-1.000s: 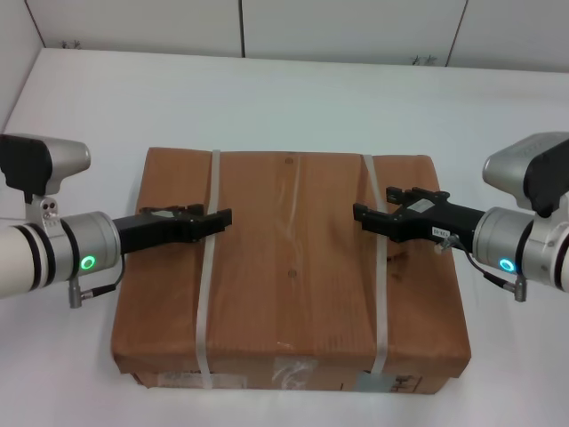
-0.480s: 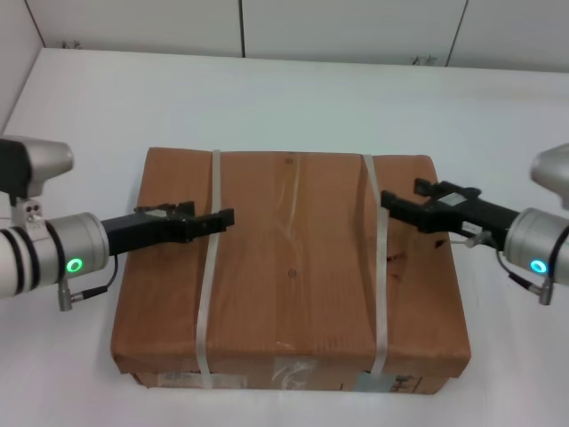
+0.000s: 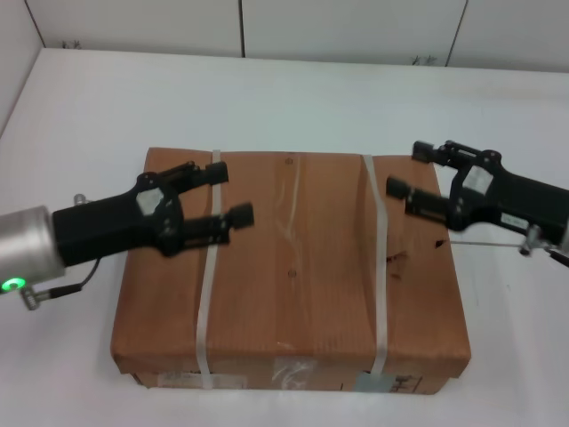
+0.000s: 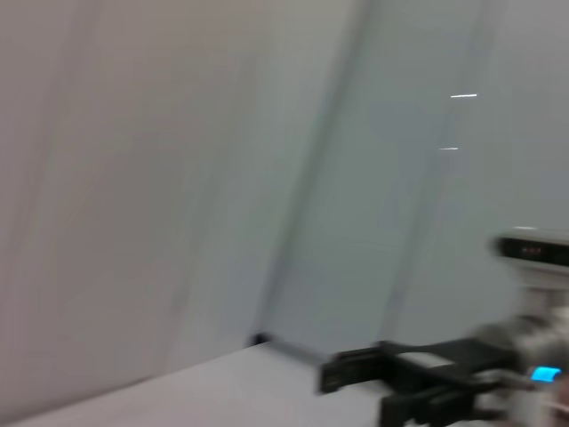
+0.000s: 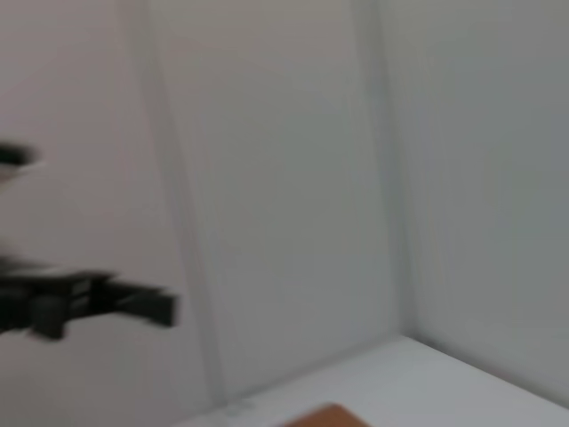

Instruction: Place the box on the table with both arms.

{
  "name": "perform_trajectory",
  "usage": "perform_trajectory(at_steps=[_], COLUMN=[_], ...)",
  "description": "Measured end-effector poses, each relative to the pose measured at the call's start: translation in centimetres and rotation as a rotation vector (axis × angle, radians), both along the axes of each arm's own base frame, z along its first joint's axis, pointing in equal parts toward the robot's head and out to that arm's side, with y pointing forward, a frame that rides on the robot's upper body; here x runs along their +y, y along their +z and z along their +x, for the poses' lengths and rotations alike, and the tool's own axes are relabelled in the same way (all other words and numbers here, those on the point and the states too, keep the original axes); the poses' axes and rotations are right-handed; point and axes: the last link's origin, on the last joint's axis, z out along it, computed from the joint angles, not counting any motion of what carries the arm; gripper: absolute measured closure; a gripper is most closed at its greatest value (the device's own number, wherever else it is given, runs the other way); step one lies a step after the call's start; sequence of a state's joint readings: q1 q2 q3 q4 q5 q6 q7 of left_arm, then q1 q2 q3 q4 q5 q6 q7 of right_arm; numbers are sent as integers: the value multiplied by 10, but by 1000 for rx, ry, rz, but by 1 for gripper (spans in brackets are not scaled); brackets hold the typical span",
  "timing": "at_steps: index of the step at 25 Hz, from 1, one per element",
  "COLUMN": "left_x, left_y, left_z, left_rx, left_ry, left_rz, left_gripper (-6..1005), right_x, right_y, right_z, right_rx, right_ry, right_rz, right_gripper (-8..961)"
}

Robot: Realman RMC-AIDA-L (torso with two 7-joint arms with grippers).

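Note:
The brown kraft box [image 3: 293, 276] lies flat on the white table [image 3: 293, 98], with two whitish straps and clear tape across its top. My left gripper [image 3: 227, 194] hovers over the box's left strap, open and empty. My right gripper [image 3: 407, 169] hovers over the box's far right corner, open and empty. Neither touches the box. The left wrist view shows the right arm's gripper [image 4: 356, 374] far off. The right wrist view shows the left arm's gripper [image 5: 133, 302] and a corner of the box [image 5: 329, 414].
White wall panels [image 3: 356, 27] rise behind the table's far edge. A side wall [image 3: 13, 53] stands at the far left. Bare tabletop surrounds the box on the left, right and far sides.
Both wrists have turned, so each gripper's two fingers now show spread apart. The right gripper has drawn back toward the box's right edge. The box has not moved.

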State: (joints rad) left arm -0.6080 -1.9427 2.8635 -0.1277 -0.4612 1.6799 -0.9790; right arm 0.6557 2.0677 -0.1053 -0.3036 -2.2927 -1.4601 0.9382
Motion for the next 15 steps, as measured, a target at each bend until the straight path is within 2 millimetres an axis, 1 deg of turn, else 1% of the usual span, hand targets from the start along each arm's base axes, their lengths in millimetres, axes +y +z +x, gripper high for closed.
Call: perform_trajectory(at_steps=[2, 6, 9, 15], left_x=[-9, -15, -15, -17], left_y=[9, 18, 19, 15], left_z=[5, 9, 10, 11], left_rx=[-21, -43, -45, -41], left_ry=[-89, -154, -162, -173], left_rz=[-21, -38, -39, -42], left_gripper=[120, 120, 120, 120], right_x=[-7, -18, -20, -20], right_y=[8, 13, 14, 12], right_z=[-8, -22, -27, -27], right_rx=[-9, 27, 38, 16], right_ry=[108, 223, 257, 274], right_rz=[-44, -119, -140, -152], right_gripper=[214, 213, 213, 213])
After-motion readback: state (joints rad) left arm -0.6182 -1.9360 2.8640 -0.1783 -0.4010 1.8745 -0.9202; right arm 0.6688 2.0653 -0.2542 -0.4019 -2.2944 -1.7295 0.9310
